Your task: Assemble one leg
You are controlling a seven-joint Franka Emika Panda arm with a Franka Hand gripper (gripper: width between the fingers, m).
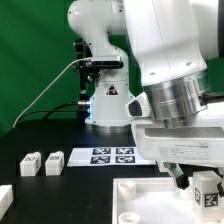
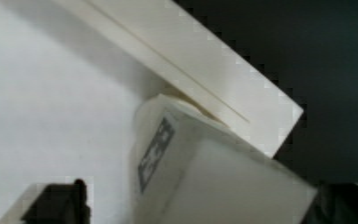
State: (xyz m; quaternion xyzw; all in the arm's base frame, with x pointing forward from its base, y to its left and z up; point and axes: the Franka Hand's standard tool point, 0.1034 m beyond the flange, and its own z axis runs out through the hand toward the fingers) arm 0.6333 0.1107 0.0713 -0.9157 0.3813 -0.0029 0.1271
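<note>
In the exterior view the arm [image 1: 165,60] fills the exterior view's right, its wrist bent down over the near edge of the black table [image 1: 60,135]. The gripper [image 1: 185,180] hangs low at the bottom of the exterior view's right, and a leg [image 1: 207,186] with a black-and-white tag stands between its open fingers. Whether the fingers touch this leg cannot be told. Below the gripper lies the white panel [image 1: 135,200] with raised rims. Well off toward the exterior view's left, 2 more legs [image 1: 42,161] lie side by side on the table, and the marker board [image 1: 112,155] sits between them and the gripper.

In the wrist view a white leg [image 2: 202,165] with a tag on its face lies close under the camera, tilted, against a white panel rim [image 2: 194,60]. 2 dark fingertips show at the picture's bottom edge, one on each side of the leg. The jaws stand well open.
</note>
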